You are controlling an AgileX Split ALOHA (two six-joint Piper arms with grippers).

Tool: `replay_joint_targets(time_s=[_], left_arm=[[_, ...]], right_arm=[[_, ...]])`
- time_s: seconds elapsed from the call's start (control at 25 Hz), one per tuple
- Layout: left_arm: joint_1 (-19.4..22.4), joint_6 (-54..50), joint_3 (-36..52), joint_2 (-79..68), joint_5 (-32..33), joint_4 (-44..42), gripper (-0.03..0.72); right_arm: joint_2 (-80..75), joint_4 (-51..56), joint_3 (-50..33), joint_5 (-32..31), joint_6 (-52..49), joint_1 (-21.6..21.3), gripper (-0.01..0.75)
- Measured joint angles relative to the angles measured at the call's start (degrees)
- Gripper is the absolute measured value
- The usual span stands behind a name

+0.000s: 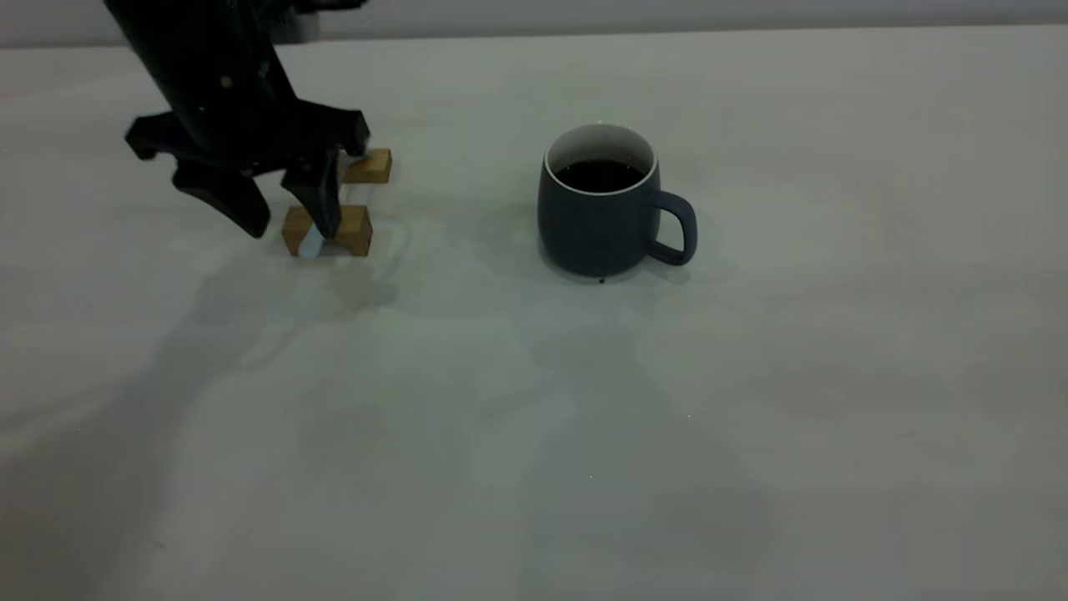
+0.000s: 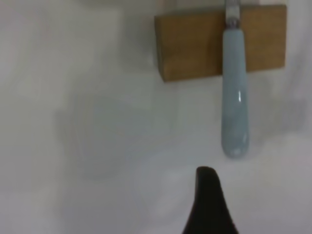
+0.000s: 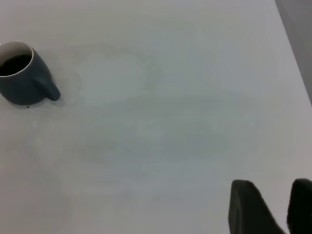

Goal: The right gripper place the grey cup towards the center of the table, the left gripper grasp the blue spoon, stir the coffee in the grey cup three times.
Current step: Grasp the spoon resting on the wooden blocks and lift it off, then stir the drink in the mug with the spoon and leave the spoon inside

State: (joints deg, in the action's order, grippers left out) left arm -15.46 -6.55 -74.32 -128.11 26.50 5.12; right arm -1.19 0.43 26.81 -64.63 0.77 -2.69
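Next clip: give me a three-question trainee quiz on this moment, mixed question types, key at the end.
1. True or false: the grey cup holds dark coffee.
2. The blue spoon rests on: A) the cup's rim, B) a wooden block, C) the bare table only.
3. Fill in: the left gripper is over the ____, fingers spread.

Key: 1 true. 2 B; the handle lies across the block and sticks out past it. 3 spoon; the gripper has not closed on it. The right gripper sits far off from the cup, shown only in its own wrist view.
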Motion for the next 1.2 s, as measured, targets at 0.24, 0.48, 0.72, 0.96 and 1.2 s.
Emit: replay_joint_targets(time_s=[0.24,0.48,0.72,0.96,1.2], left_arm=[[0.0,-1.03,-4.01,-4.95,-0.29,0.0,0.593],[0.0,-1.26,-5.95,-7.81,-0.37,0.0,0.544],[0.0,-1.45,-6.02,-7.7,0.77,0.0,0.187],[0.0,-1.64,-7.31,-2.02,4.91,0.27,0.163],[0.0,-13.05,-14.85,4.84,16.63,7.31,0.163]], right_arm=[[0.0,0.0,0.0,0.0,0.0,0.0,0.237],[0.0,0.0,0.0,0.0,0.0,0.0,0.238],[0.0,0.0,0.0,0.0,0.05,0.0,0.238],[0.0,0.0,0.0,0.0,0.0,0.0,0.238],[0.0,0.0,0.0,0.0,0.0,0.0,0.238]])
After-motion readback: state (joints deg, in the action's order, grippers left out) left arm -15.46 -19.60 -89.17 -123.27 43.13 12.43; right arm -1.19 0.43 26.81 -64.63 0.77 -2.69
